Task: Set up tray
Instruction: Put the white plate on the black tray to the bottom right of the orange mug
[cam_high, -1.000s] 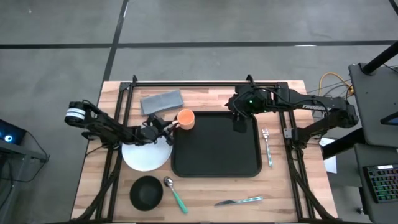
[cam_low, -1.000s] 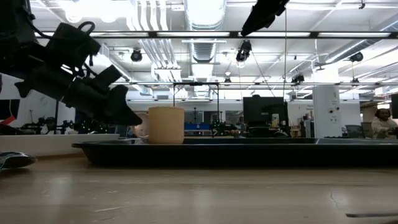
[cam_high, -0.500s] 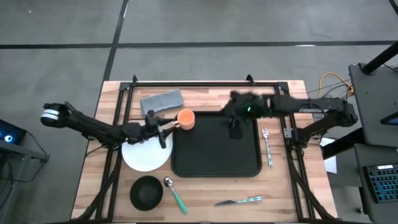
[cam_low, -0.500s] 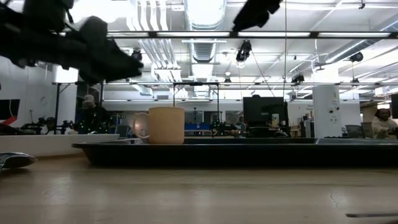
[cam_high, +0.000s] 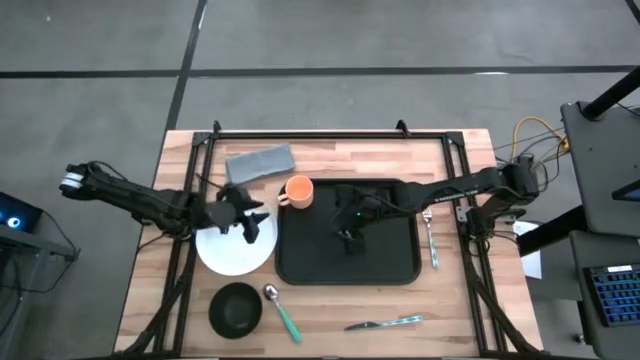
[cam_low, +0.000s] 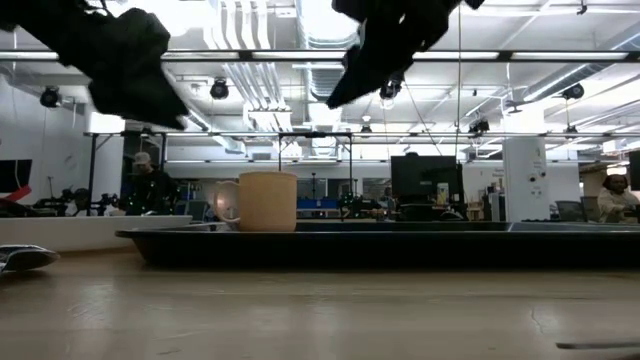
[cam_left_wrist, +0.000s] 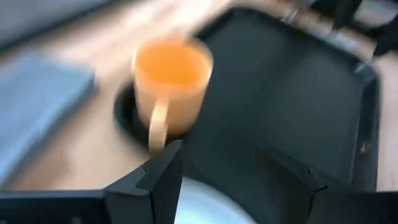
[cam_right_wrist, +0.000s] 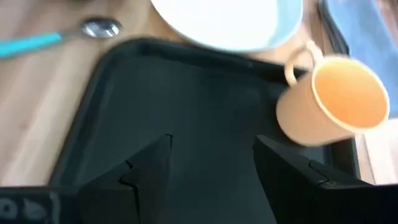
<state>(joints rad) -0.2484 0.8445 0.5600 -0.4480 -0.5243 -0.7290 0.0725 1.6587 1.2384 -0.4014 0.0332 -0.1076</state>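
Observation:
The large black tray (cam_high: 390, 262) lies mid-table. An orange cup (cam_high: 299, 191) stands upright on the tray's far left corner, handle toward the left; it also shows in the left wrist view (cam_left_wrist: 169, 81) and the right wrist view (cam_right_wrist: 329, 106). A white plate (cam_high: 225, 252) lies on the table left of the tray. My left gripper (cam_high: 250, 225) is open and empty above the plate's right part. My right gripper (cam_high: 347, 238) is open and empty above the middle of the tray.
A grey folded cloth (cam_high: 260, 163) lies at the far left. A small black bowl (cam_high: 235, 310) and a teal-handled spoon (cam_high: 281, 312) lie near the front left. A fork (cam_high: 430, 236) lies right of the tray, a knife (cam_high: 385, 323) in front of it.
My left gripper has drawn back from the cup's handle toward the table's left and near side and now hangs over the plate. My right gripper has swept from the tray's far right corner toward the left and near side, to above the tray's middle. The cup stays put.

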